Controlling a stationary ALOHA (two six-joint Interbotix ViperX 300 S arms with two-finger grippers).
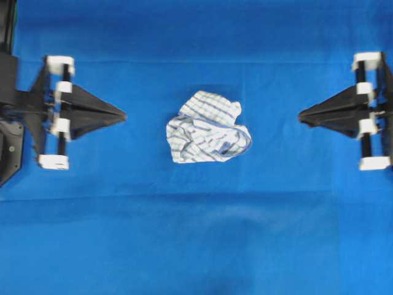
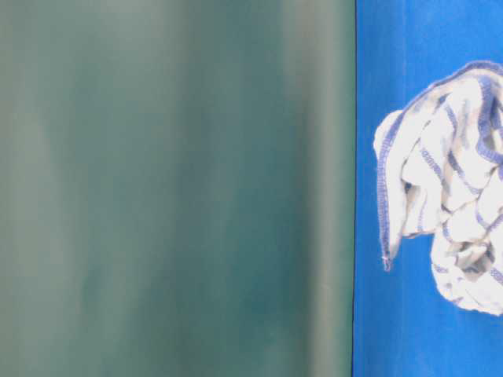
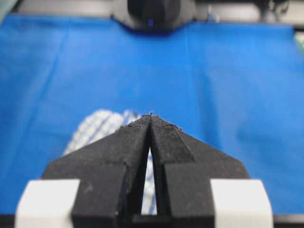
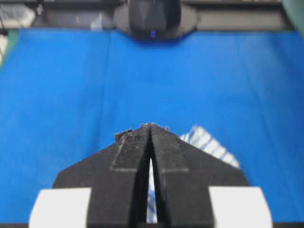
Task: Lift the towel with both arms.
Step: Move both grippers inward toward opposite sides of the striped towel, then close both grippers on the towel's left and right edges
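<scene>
The left pincer (image 1: 123,114) has its two wedge-shaped fingers pressed together to a single point, holding nothing, and the right pincer (image 1: 301,115) mirrors it, likewise drawn together and empty; both wrist views show only a thin slit between the black fingers, tips meeting. Each point is aimed straight at the towel (image 1: 207,126), which lies crumpled in a loose heap between them, the left pincer well off to one side of it and the right pincer well off to the other, neither touching the cloth. That facing, level posture reads as a ready stance: the arms sit symmetric about the towel so that each can come in at its own side of the heap. The towel is white with blue stripes and a blue stitched hem, bunched with folds standing up, which should give each pincer an edge to take. It rests on the blue cloth (image 1: 196,246) covering the bench, about midway between the two pincers. The table-level view shows one side of the heap close up, beside a blurred greenish surface whose nature I cannot tell. By my judgement the lift has not yet begun; both pincers would have to part before closing on the fabric.
</scene>
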